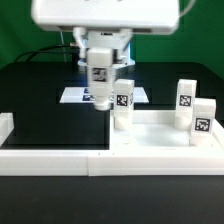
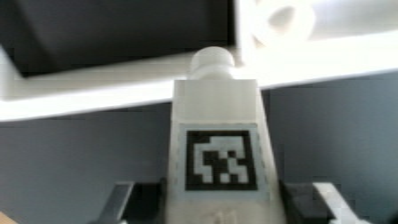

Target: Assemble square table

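My gripper (image 1: 100, 68) is shut on a white leg block (image 1: 100, 80) and holds it upright above the black table. In the wrist view the same leg (image 2: 219, 120) runs between my fingers (image 2: 128, 203), its tag facing the camera. The white square slab (image 1: 160, 135) lies flat at the exterior view's right. A second leg (image 1: 123, 100) stands at the slab's far-left corner, just right of the held leg. Two more legs (image 1: 186, 98) (image 1: 203, 118) stand at the slab's right side.
The long low white border wall (image 1: 60, 160) runs along the front, with a short return at the exterior view's left (image 1: 6, 125). The marker board (image 1: 76, 96) lies flat behind the held leg. A blurred white edge (image 2: 89, 92) crosses the wrist view beyond the leg.
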Controlling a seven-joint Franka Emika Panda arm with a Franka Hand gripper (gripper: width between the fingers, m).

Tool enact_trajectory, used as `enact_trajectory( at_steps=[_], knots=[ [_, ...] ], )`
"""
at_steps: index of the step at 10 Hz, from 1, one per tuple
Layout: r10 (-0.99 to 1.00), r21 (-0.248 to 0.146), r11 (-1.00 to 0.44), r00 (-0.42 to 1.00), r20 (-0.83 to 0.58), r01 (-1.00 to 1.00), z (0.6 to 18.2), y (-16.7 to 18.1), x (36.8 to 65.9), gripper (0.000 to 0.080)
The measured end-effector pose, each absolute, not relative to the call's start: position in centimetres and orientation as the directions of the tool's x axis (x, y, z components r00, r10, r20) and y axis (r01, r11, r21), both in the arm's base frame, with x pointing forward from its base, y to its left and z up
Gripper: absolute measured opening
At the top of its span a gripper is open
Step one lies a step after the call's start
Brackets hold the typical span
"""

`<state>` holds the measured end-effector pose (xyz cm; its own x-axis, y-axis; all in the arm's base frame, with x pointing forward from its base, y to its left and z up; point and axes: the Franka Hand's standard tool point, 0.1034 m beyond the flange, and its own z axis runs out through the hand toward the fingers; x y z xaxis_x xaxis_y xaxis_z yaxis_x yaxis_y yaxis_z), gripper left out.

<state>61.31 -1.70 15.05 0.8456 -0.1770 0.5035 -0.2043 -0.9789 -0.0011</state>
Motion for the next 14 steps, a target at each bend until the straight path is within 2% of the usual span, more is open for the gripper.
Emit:
enact_trajectory(
  at_steps=[1,2,5,7,9,11,14],
  knots=[
    [-0.130,0.027,-0.983,0.791,0.598,-0.182,15.1,-2.4,61.1,0.0291],
    [-0.138,0.030,-0.982,0.811,0.568,-0.188,14.2,-2.6,60.4,0.0291],
    [-0.125,0.036,-0.984,0.811,0.572,-0.177,14.3,-2.5,60.5,0.0291],
    [-0.109,0.048,-0.985,0.817,0.566,-0.164,13.2,-3.0,59.7,0.0291],
    [-0.119,0.031,-0.986,0.811,0.573,-0.167,12.2,-3.0,59.7,0.0291],
    [-0.120,0.016,-0.987,0.810,0.574,-0.158,12.1,-1.4,60.3,0.0291],
    [-0.105,0.023,-0.989,0.817,0.567,-0.143,11.1,-0.6,60.6,0.0291]
  ],
)
